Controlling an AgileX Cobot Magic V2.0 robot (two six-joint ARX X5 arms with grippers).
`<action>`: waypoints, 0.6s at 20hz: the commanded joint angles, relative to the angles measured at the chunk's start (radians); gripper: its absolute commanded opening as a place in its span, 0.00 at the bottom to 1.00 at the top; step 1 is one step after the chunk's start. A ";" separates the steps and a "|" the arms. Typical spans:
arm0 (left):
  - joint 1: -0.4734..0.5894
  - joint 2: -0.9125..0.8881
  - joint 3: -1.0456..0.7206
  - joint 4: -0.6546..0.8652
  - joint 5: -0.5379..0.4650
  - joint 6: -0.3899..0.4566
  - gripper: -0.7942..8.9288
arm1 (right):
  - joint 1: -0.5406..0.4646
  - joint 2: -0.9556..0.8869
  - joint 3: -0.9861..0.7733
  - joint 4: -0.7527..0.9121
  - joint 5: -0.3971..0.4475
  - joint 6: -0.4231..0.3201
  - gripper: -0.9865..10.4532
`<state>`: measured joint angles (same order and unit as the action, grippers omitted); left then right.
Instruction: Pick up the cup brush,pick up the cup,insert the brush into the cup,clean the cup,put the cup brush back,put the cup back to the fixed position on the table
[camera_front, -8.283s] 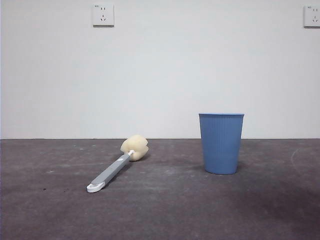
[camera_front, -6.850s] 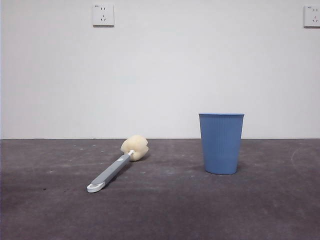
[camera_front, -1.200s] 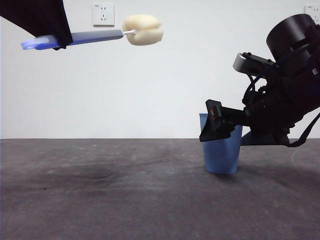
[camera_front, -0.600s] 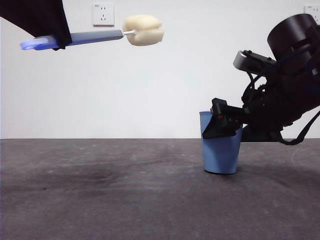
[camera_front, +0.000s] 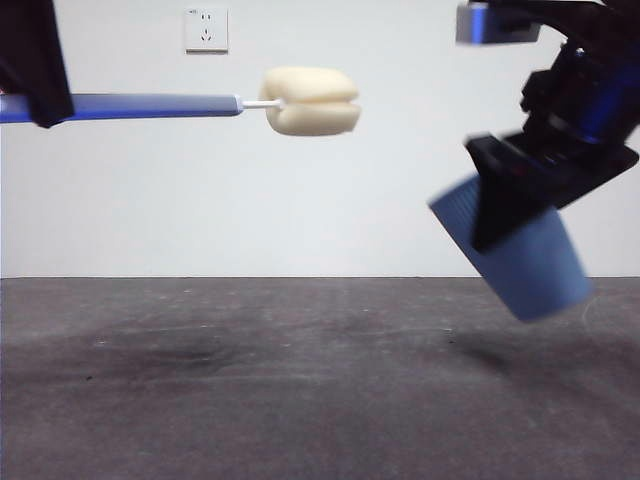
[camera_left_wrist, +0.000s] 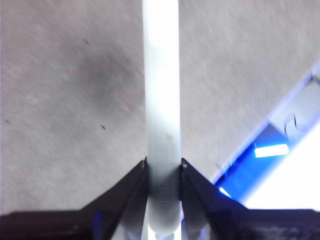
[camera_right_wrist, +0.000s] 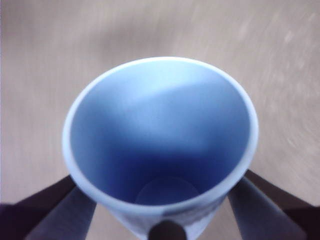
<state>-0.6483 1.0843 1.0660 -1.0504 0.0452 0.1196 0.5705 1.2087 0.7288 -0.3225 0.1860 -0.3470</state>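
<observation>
Item 1: cup brush (camera_front: 200, 104). Held level, high over the desk (camera_front: 300, 400), left side of scene; sponge head (camera_front: 310, 101) points right, toward the cup. Handle (camera_left_wrist: 161, 100) clamped between the jaws of the left claw (camera_left_wrist: 163, 165) near its far-from-sponge end; long overhang.

Item 2: cup (camera_front: 515, 250). Airborne at right, well clear of desk, tilted w/ mouth up-left toward the brush. Right claw (camera_right_wrist: 161, 200) clamped on it, a jaw on each side just under the rim; interior empty.

Stage (est.): both picks done; insertion not begun. Sponge and rim well apart.

Risks (est.):
- Sponge head looks nearly as broad as the mouth; off-axis approach could catch the rim and shove the cup in its grip.
- Thin plastic wall could flex or slip under side push.
- Long handle, end grip: head may droop or pivot on contact.

Clearance: open air between the two items; nothing seen on desk below. Wall socket (camera_front: 206, 30) on the wall at upper left.
</observation>
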 joint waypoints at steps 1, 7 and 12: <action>-0.029 0.009 0.003 -0.048 0.036 0.074 0.07 | 0.053 0.004 0.020 -0.068 0.098 -0.160 0.07; -0.115 0.031 0.003 -0.085 0.036 0.092 0.07 | 0.174 0.004 0.034 -0.117 0.254 -0.313 0.07; -0.151 0.093 0.003 -0.094 0.036 0.090 0.07 | 0.232 0.004 0.034 -0.117 0.348 -0.402 0.07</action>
<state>-0.7944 1.1664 1.0660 -1.1484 0.0746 0.2008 0.7944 1.2087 0.7586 -0.4458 0.5251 -0.7155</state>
